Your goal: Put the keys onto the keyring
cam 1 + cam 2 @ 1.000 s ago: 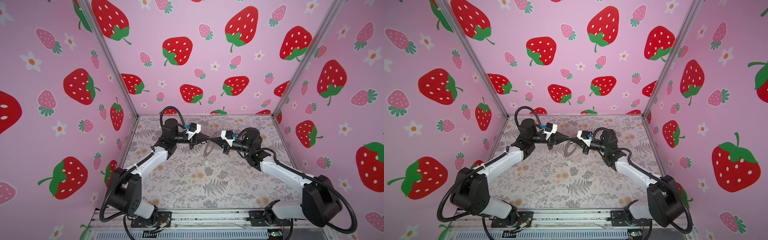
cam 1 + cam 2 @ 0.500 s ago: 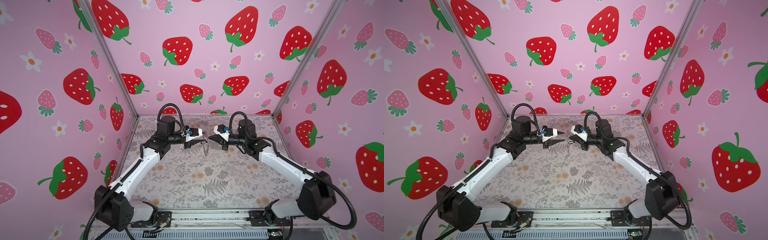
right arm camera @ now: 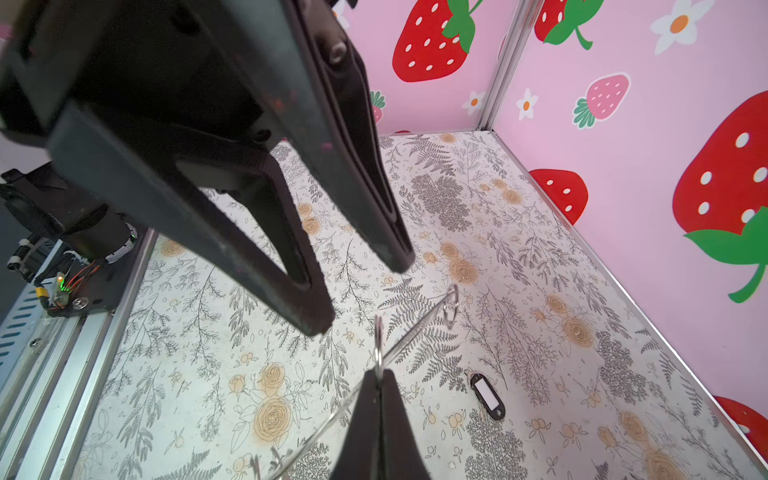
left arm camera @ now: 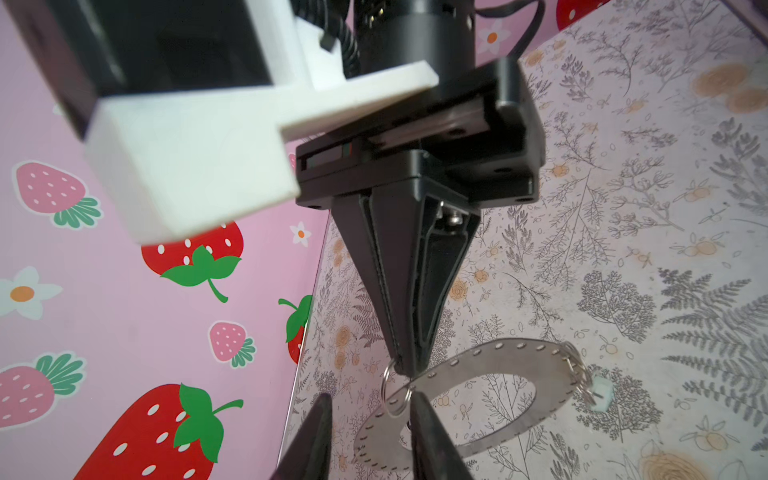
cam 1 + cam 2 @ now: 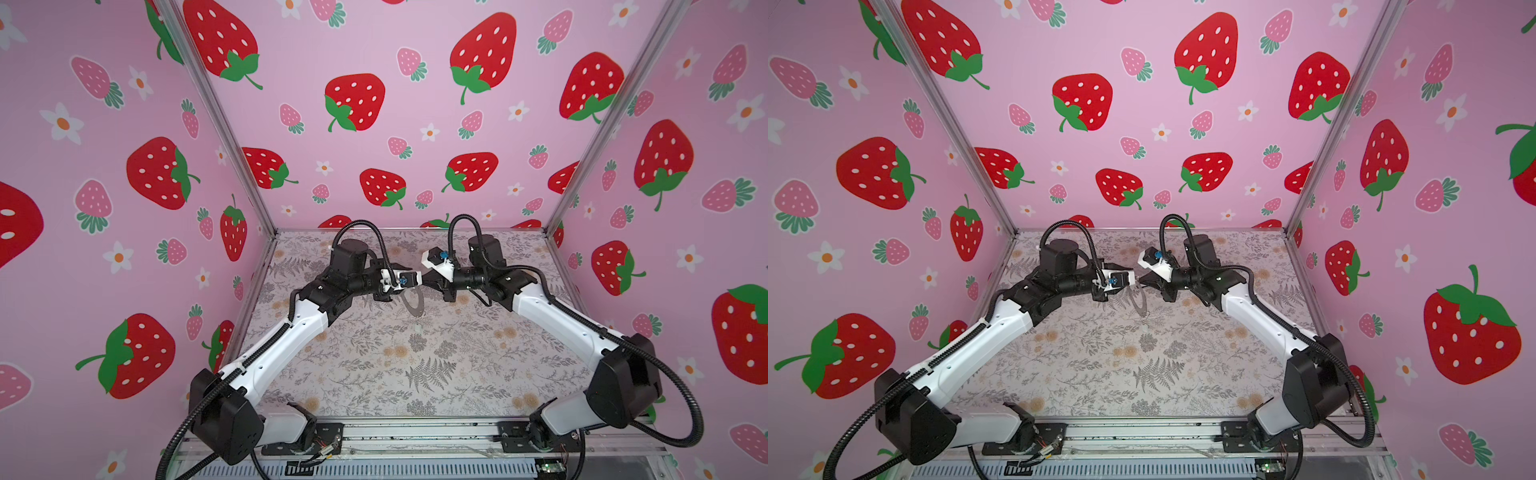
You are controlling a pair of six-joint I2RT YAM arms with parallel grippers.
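Both top views look down from afar; wrist cameras, close behind left pincer [image 4: 370, 401] and right pincer [image 3: 379, 376], share the keyring [image 4: 511, 357].

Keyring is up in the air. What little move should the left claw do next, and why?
Probably ease in and close on the keyring's wire loop: it is right by the left claw's fingers. The right claw holds the keyring up, shut, and the left claw is open and empty.

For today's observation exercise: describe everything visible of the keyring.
The keyring is a flat silvery-grey metal ring like a wide washer, tiny holes along its rim, wire loops on opposite sides. It hangs tilted off the table, its rim pinched by the shut right gripper; the open left gripper hovers by one loop.
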